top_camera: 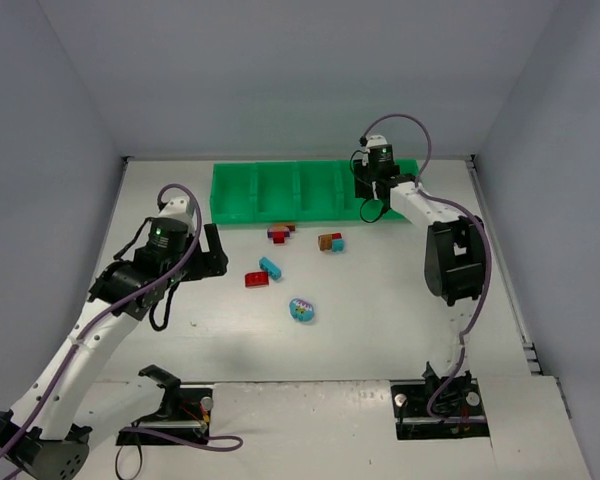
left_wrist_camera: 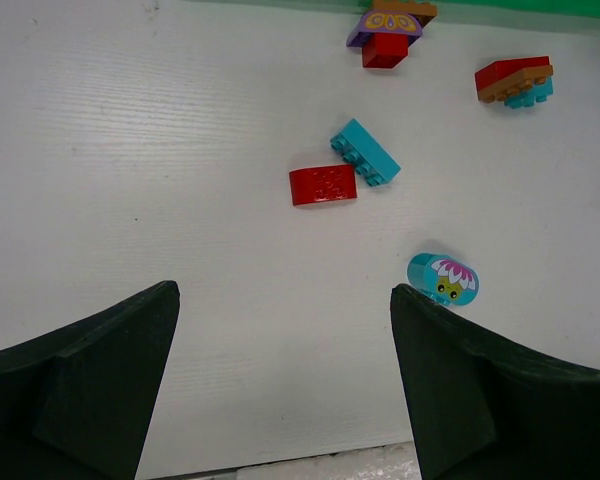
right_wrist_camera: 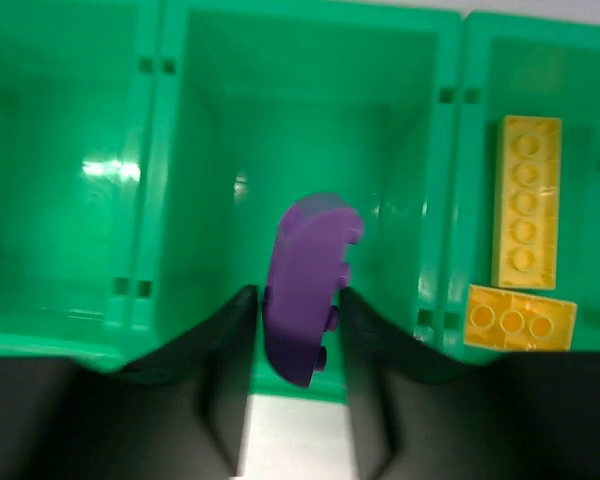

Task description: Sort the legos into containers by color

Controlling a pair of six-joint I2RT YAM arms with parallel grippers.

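Note:
The green tray (top_camera: 235, 192) runs along the back of the table. My right gripper (top_camera: 371, 188) hangs over its fourth compartment from the left. In the right wrist view the right gripper (right_wrist_camera: 295, 310) is shut on a curved purple brick (right_wrist_camera: 305, 285) held above that compartment (right_wrist_camera: 310, 120). Two yellow bricks (right_wrist_camera: 525, 200) lie in the rightmost compartment. My left gripper (left_wrist_camera: 285, 330) is open and empty over bare table, near a red brick (left_wrist_camera: 322, 185), a cyan brick (left_wrist_camera: 365, 152) and a rounded cyan flower-print brick (left_wrist_camera: 443, 279).
Two mixed stacks lie in front of the tray: a purple, red and brown one (top_camera: 280, 232) and a red, brown and cyan one (top_camera: 331, 242). The left gripper (top_camera: 215, 255) sits left of the loose bricks. The right arm's elbow (top_camera: 452, 260) stands at the right.

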